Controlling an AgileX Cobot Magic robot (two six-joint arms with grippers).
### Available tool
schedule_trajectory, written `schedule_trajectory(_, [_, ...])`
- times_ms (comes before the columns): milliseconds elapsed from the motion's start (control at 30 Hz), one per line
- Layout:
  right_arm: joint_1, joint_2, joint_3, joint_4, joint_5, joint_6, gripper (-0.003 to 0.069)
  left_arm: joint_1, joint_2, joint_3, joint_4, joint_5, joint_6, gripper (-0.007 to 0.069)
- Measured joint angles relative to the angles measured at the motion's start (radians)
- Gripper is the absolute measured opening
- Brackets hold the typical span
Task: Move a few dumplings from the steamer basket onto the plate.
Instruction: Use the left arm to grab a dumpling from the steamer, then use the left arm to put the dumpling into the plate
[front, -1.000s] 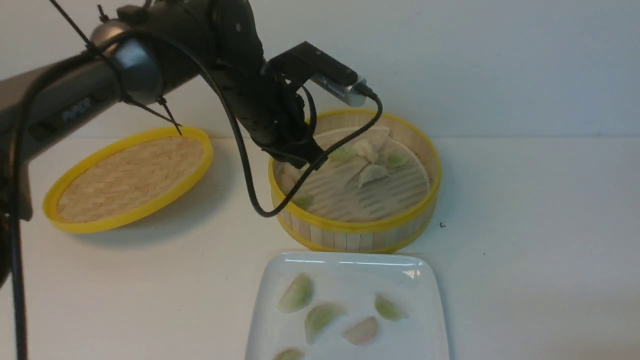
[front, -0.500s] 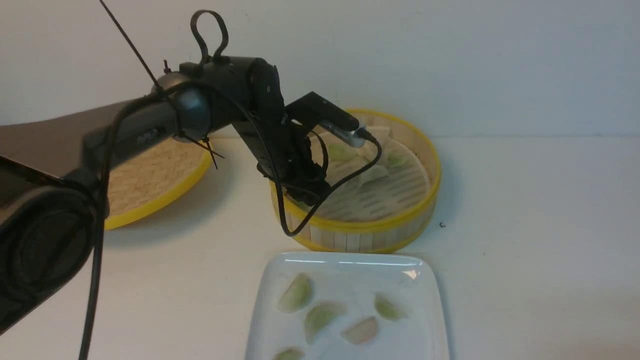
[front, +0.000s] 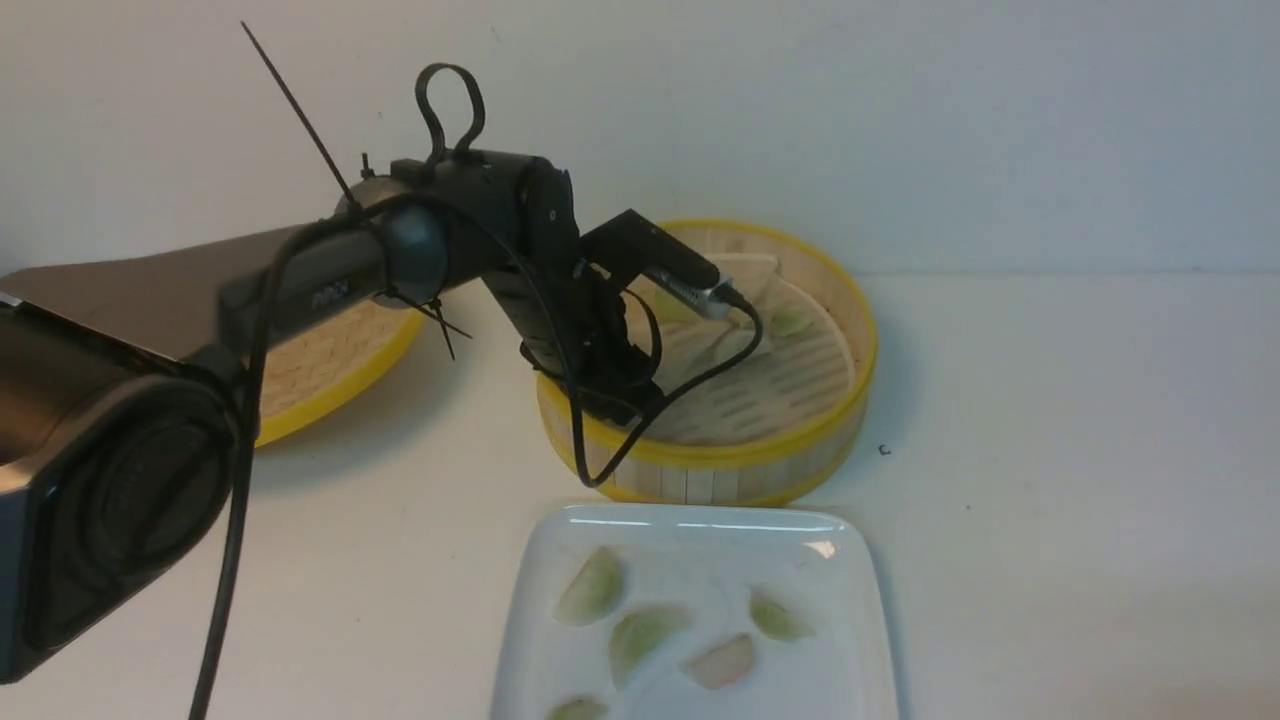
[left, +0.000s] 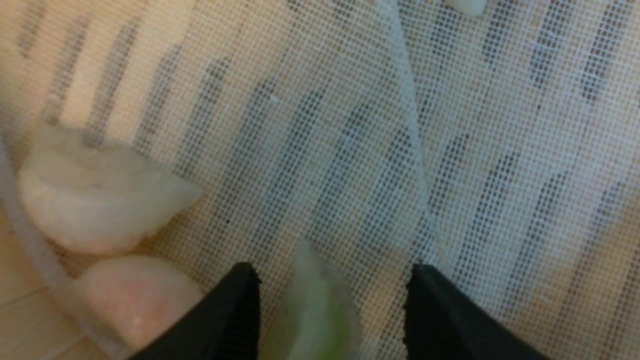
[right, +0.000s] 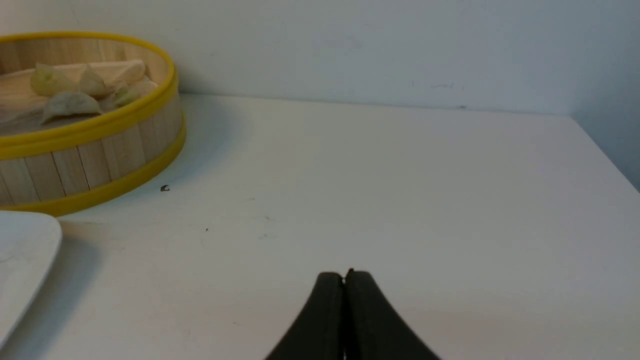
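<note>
op: my left arm (front: 300, 280) reads dark grey, with pale lettering on the link and a rounded, lighter grey joint (front: 412, 252).
tech: and the cabling?
op: i see a black cable (front: 596, 483), zip ties (front: 297, 116) with long tails, and a boxy black camera (front: 655, 260) with a silver end. the left jaws are black with ribbed inner faces. the right jaws are black and tapered.

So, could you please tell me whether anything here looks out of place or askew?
Only the mesh liner in the steamer basket: at the far side it is folded over itself instead of lying flat, and a crease runs across it. A dark speck sits on the table beside the basket.
</note>
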Motion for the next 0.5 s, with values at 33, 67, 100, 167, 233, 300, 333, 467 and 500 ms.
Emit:
schedule_trajectory(33, [0.0,0.0,0.0,0.0,0.0,0.0,-0.0015,-0.001,0.003,0.0,0.001,0.002,0.0,0.0345])
schedule_trajectory(67, [0.0,0.0,0.0,0.0,0.0,0.0,-0.0015,-0.001,0.003,0.0,0.001,0.005,0.0,0.0323])
schedule_trajectory(100, [0.0,0.0,0.0,0.0,0.0,0.0,-0.0015,-0.001,0.003,0.0,0.002,0.006,0.0,0.0289])
schedule_trajectory(167, [0.0,0.0,0.0,0.0,0.0,0.0,-0.0015,-0.001,0.003,-0.002,0.004,0.009,-0.001,0.0204])
schedule_trajectory(233, [0.0,0.0,0.0,0.0,0.0,0.0,-0.0015,-0.001,0.0,-0.015,0.001,0.022,-0.008,0.0129])
schedule_trajectory(300, [0.0,0.0,0.0,0.0,0.0,0.0,-0.0015,-0.001,-0.003,-0.028,0.001,0.037,-0.019,0.0132])
schedule_trajectory(333, [0.0,0.0,0.0,0.0,0.0,0.0,-0.0015,-0.001,-0.009,-0.044,0.001,0.054,-0.029,0.0132])
schedule_trajectory(467, [0.0,0.0,0.0,0.0,0.0,0.0,-0.0015,-0.001,-0.056,-0.122,0.002,0.148,-0.049,0.0132])
schedule_trajectory(500, [0.0,0.0,0.0,-0.001,0.0,0.0,-0.0015,-0.001,-0.073,-0.145,0.002,0.186,-0.054,0.0132])
